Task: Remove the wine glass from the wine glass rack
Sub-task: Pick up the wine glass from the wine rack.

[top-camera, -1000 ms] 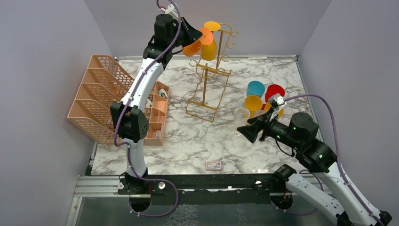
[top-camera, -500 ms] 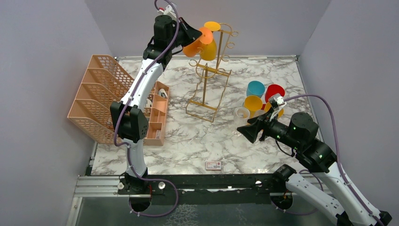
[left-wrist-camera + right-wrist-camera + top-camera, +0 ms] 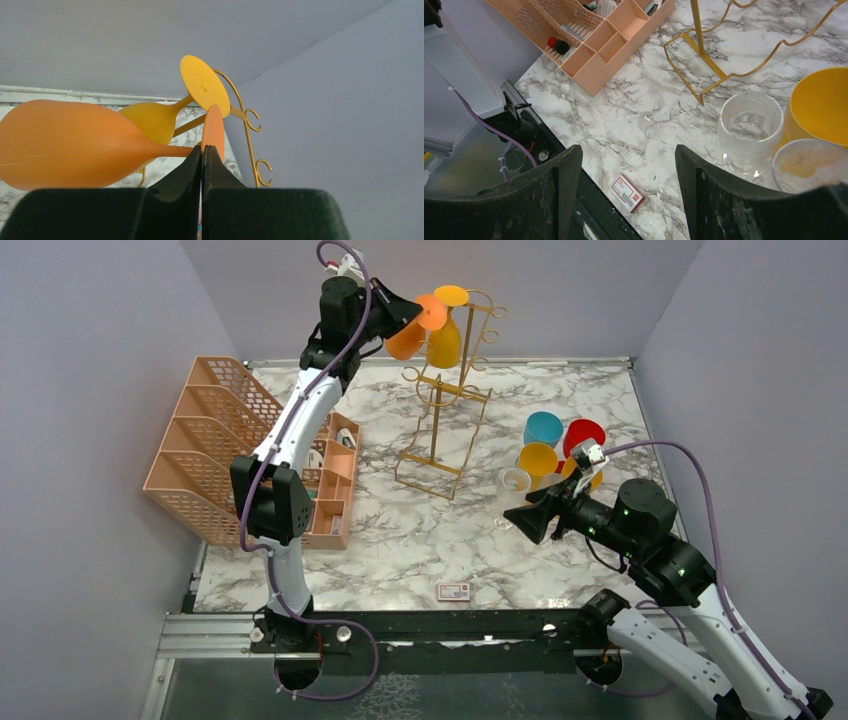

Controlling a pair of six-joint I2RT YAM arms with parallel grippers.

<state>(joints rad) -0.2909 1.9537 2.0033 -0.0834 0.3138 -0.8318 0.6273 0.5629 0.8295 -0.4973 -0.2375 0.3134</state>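
The orange wine glass (image 3: 75, 145), likely light and breakable, is clenched at its thin stem in the left gripper's (image 3: 201, 159) jaws; the right gripper's (image 3: 626, 165) jaws are open

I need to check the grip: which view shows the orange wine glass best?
Left wrist: the orange wine glass is large and close, its stem running to the shut left gripper. Top external shows it small, beside the wine glass rack. Right wrist misses it.

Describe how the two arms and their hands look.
The left arm and right arm are white with black joint housings, each with a purple cable. The left hand and right hand are black, with two broad tapering fingers.
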